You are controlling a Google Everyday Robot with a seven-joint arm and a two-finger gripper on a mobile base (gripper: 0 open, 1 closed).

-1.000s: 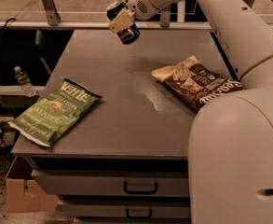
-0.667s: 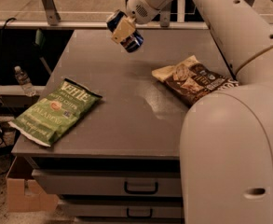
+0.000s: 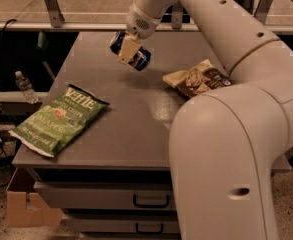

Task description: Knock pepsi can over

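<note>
The pepsi can (image 3: 141, 58) is a small blue can. It is tilted far over on its side at the back middle of the grey table (image 3: 131, 129), with its silver end pointing back left. My gripper (image 3: 128, 53) reaches down from the big white arm and sits right against the can, with a beige part of it covering the can's middle. The can is held just above the table.
A green chip bag (image 3: 60, 118) lies at the table's front left corner. A brown chip bag (image 3: 198, 78) lies at the right, beside my arm. A clear water bottle (image 3: 24, 86) stands off the table at the left. Drawers (image 3: 146, 199) are below the tabletop.
The gripper and the can have moved towards the front of the table. The can has gone from tilted to tipped far over.
</note>
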